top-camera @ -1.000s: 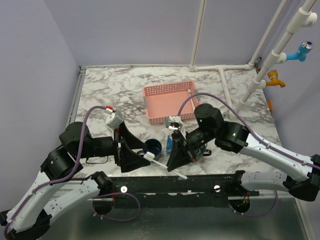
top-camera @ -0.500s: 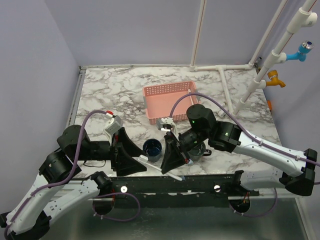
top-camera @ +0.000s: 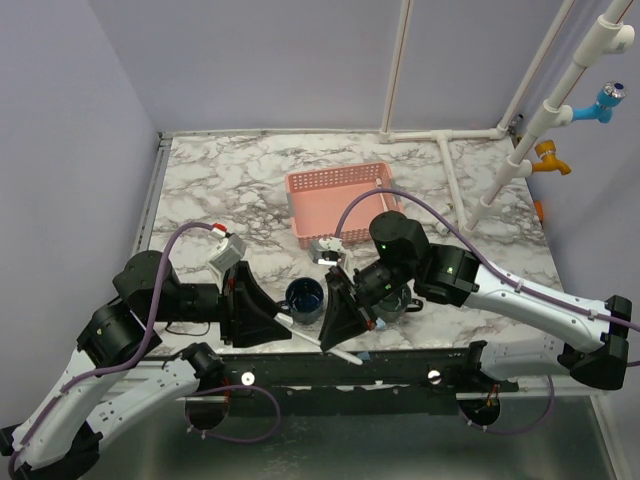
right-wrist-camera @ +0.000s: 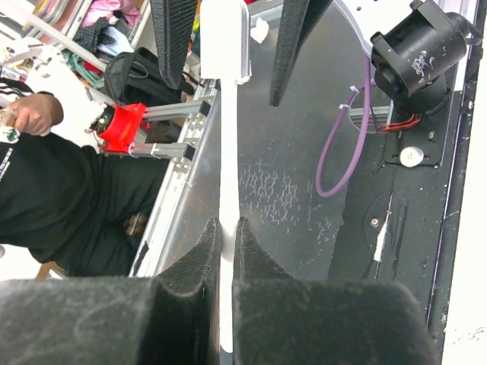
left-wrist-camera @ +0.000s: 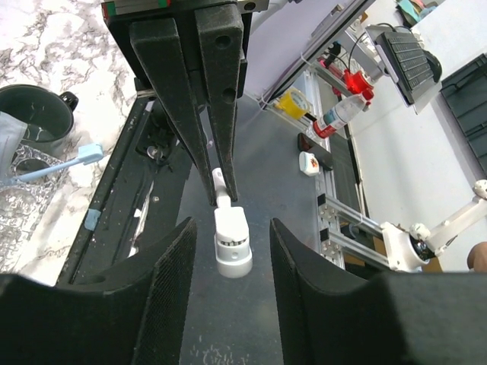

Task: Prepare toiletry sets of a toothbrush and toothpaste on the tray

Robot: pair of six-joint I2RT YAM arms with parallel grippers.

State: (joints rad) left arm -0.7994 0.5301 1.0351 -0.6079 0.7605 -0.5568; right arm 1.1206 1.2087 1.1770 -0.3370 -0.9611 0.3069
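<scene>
One navy mug (top-camera: 304, 298), one dark green mug (left-wrist-camera: 30, 114) and one pink basket (top-camera: 340, 200) sit on the desk (top-camera: 230, 190). The right pincer (right-wrist-camera: 227, 225) clamps one white toothbrush (right-wrist-camera: 228, 114); the left pincer (left-wrist-camera: 232, 225) gapes around its end.

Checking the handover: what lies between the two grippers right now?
The white toothbrush: the right gripper is shut on its stem, and its head sits untouched between the open fingers of the left gripper, as the left wrist view shows.
</scene>
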